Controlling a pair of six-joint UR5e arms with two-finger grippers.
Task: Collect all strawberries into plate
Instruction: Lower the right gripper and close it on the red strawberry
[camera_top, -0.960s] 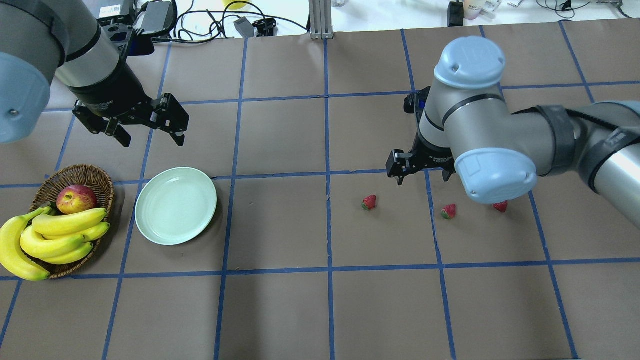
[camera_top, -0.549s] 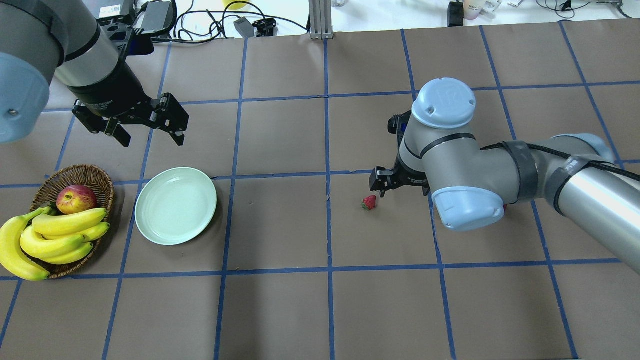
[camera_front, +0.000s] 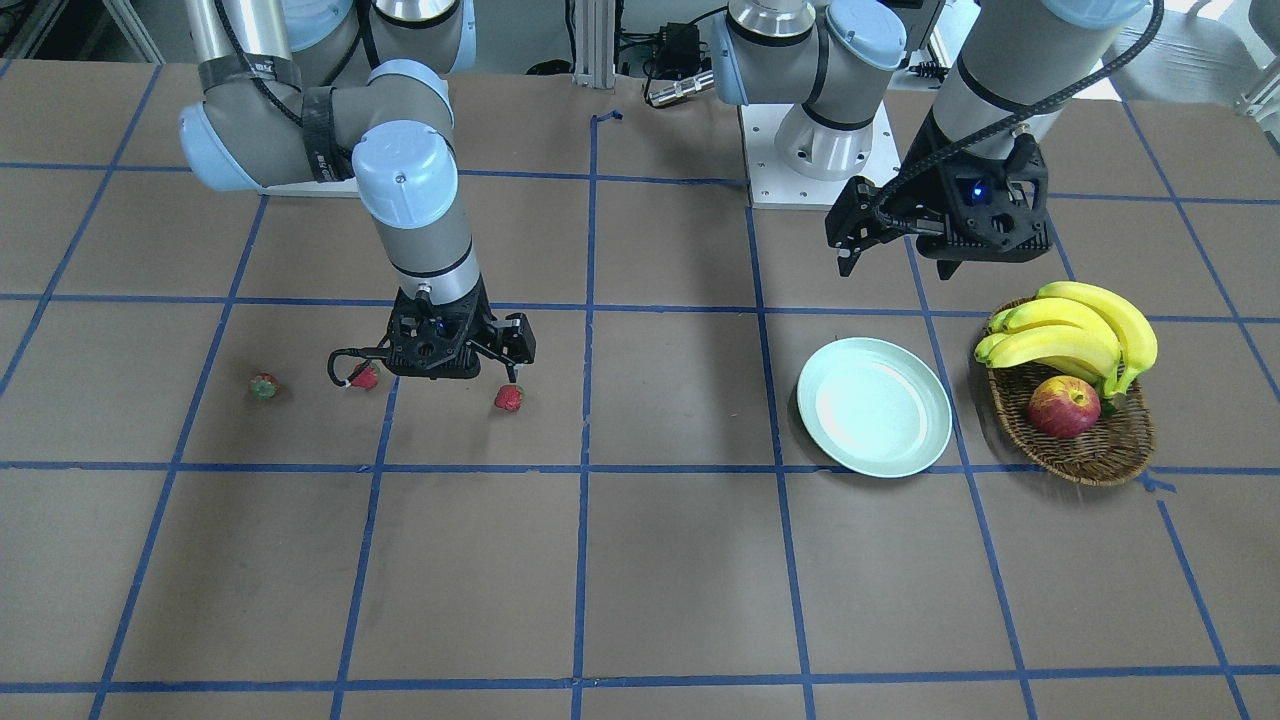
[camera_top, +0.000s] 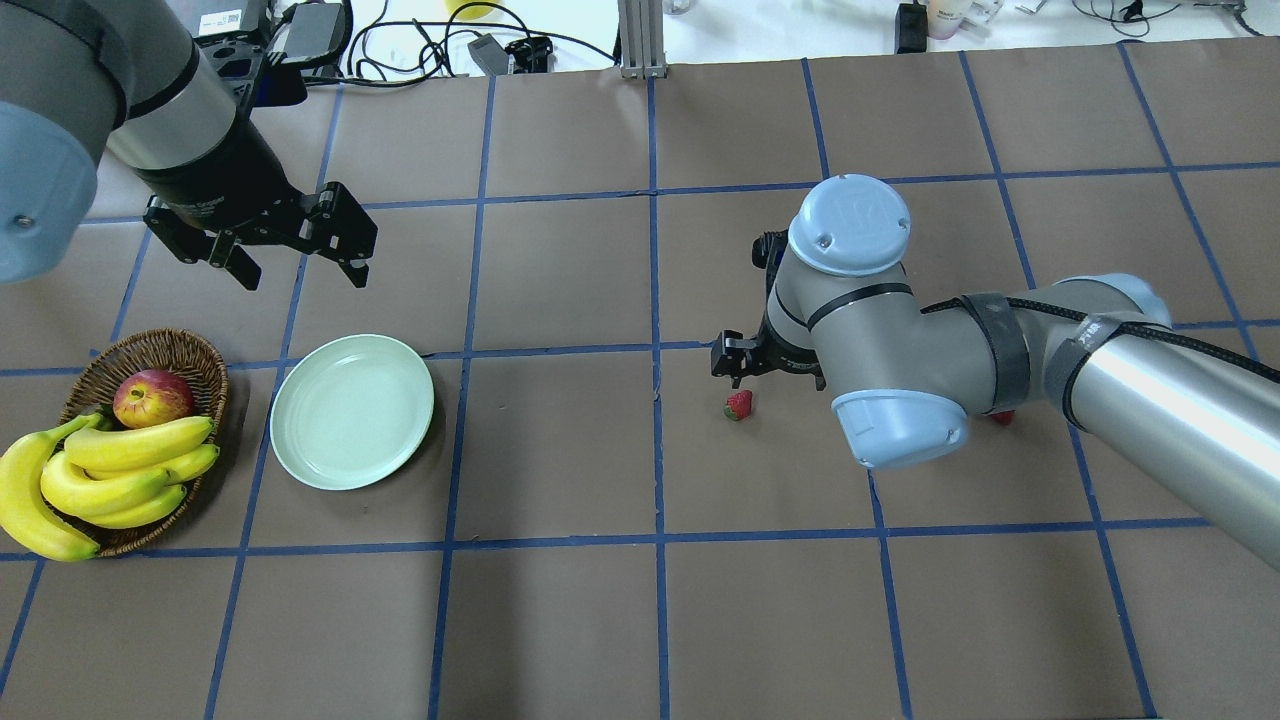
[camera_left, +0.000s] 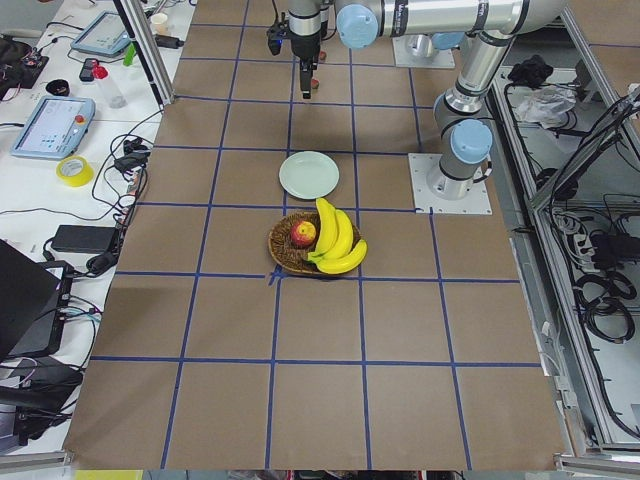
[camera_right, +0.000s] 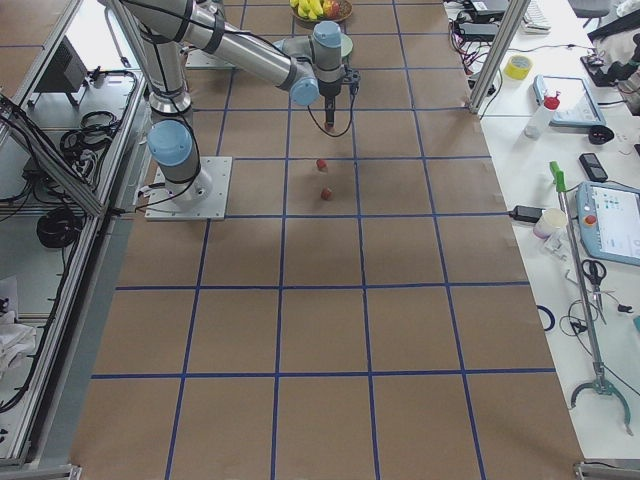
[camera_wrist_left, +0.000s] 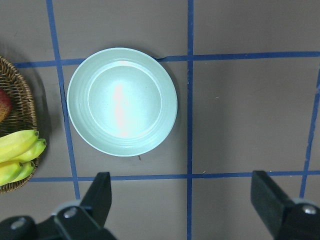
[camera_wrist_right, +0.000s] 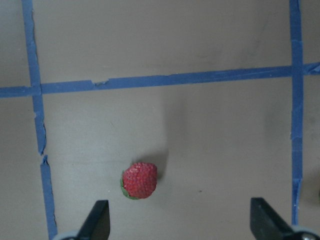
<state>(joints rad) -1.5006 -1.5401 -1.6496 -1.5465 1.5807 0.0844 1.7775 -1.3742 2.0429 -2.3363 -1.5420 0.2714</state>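
Three strawberries lie on the table: the first (camera_front: 509, 397) (camera_top: 738, 405) (camera_wrist_right: 140, 180), the second (camera_front: 365, 377) and the third (camera_front: 264, 386). In the overhead view my right arm hides the second and leaves only an edge of the third (camera_top: 1003, 417). My right gripper (camera_front: 455, 375) (camera_wrist_right: 182, 225) is open and empty, low over the table, with the first strawberry just ahead and nearer one finger. The pale green plate (camera_top: 352, 411) (camera_front: 875, 405) (camera_wrist_left: 122, 101) is empty. My left gripper (camera_top: 300, 275) (camera_front: 900, 265) (camera_wrist_left: 182, 200) hangs open and empty beyond the plate.
A brown wicker basket (camera_top: 150, 345) (camera_front: 1090, 470) stands beside the plate, holding a red-yellow apple (camera_top: 152, 397) and bananas (camera_top: 110, 470). Cables and boxes lie along the table's far edge (camera_top: 420, 45). Blue tape lines grid the brown table top.
My right arm has shifted a little left and down, bringing its open gripper closer to the first strawberry. The second strawberry is now hidden under the arm. The left arm barely moved.
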